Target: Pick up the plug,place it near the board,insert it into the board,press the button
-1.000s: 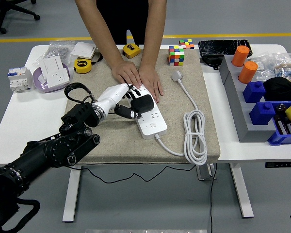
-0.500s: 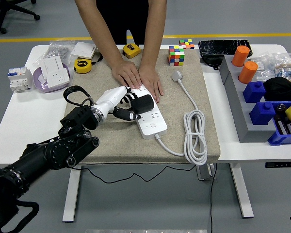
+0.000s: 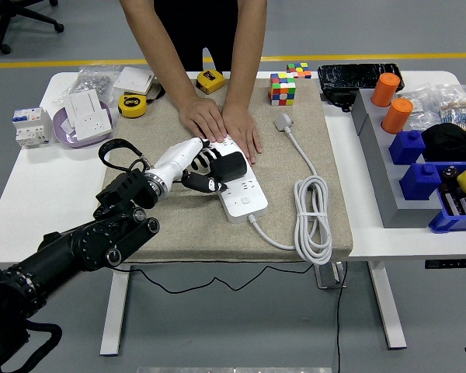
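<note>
A white power strip (image 3: 244, 196) lies on the beige mat (image 3: 179, 217) at the table's middle. A black plug (image 3: 231, 167) sits on the strip's far half. My left hand (image 3: 193, 165), white with dark fingertips, is curled around the plug from the left. A person at the far side presses both hands (image 3: 220, 124) flat on the strip's far end. The strip's white cable (image 3: 314, 217) lies coiled to the right and ends in a grey plug (image 3: 283, 121). My right hand is out of view.
Two tape measures (image 3: 132, 105), a purple dish with a white socket (image 3: 84, 118) and a breaker (image 3: 29, 127) are at the far left. Rubik's cubes (image 3: 282, 88) stand at the mat's far edge. A grey tray with orange cylinders (image 3: 391, 101) and blue bins (image 3: 427, 167) fills the right.
My left arm has shifted slightly left, the hand staying around the plug on the strip. The person's hands have not moved.
</note>
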Available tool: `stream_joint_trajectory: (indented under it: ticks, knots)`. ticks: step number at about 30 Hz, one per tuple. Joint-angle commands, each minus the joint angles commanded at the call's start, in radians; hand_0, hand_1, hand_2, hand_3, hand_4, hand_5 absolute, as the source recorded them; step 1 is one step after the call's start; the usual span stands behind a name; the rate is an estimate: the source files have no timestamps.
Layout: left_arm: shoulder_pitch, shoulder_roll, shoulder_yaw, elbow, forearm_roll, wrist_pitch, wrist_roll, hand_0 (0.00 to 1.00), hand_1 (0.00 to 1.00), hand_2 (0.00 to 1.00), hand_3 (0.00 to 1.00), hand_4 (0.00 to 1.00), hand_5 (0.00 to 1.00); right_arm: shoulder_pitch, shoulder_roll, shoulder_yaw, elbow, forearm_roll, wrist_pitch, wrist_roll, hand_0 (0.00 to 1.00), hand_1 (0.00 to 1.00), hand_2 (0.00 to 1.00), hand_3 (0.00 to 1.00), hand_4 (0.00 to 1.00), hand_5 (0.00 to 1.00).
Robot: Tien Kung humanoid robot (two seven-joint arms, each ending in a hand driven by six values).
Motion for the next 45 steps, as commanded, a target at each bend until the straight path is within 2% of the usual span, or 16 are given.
stream_joint_trajectory:
  ticks: [9,24,25,30,31,36,37,45]
  knots:
    - [-0.008,0.0,-0.007,0.014,-0.058,0.004,-0.007,0.435,0.549,0.578,0.582,0.987,0.191,0.003,0.0,0.0,0.0,-0.002,0.0,-0.001,0.747,0.742,0.722,0.775,0.998,0.974]
    - [-0.012,0.0,0.003,0.036,-0.034,0.01,-0.004,0.427,0.547,0.578,0.579,0.965,0.198,0.009,-0.002,-0.002,0.0,-0.001,-0.001,0.0,0.747,0.741,0.722,0.775,0.998,0.972]
    - [-0.012,0.0,0.004,0.036,-0.031,0.013,-0.005,0.39,0.501,0.552,0.557,0.942,0.178,0.009,-0.002,-0.002,0.0,-0.001,-0.001,0.0,0.746,0.741,0.721,0.775,0.998,0.971]
    - [-0.012,0.0,0.007,0.037,-0.014,0.025,-0.006,0.39,0.501,0.552,0.557,0.942,0.178,0.008,-0.002,0.0,0.0,-0.002,-0.001,0.0,0.746,0.741,0.721,0.775,0.998,0.971]
    - [-0.012,0.0,0.007,0.037,-0.008,0.025,-0.004,0.286,0.34,0.489,0.539,0.768,0.057,0.009,-0.002,-0.001,0.0,-0.001,-0.001,0.0,0.746,0.741,0.722,0.775,0.998,0.969]
    - [-0.012,0.0,0.008,0.037,0.014,0.018,0.003,0.286,0.34,0.489,0.539,0.768,0.057,0.01,-0.002,-0.003,0.0,0.0,-0.001,0.0,0.746,0.741,0.722,0.775,0.998,0.969]
    - [-0.012,0.0,0.009,0.037,0.015,0.017,0.003,0.268,0.291,0.46,0.531,0.752,0.045,0.011,-0.002,-0.005,0.0,0.002,-0.001,0.001,0.745,0.741,0.721,0.775,0.998,0.971]
    - [-0.009,0.0,0.012,0.039,0.015,0.019,0.001,0.266,0.274,0.44,0.528,0.755,0.05,0.008,-0.003,-0.001,0.0,-0.004,-0.001,-0.001,0.747,0.741,0.721,0.776,0.998,0.97]
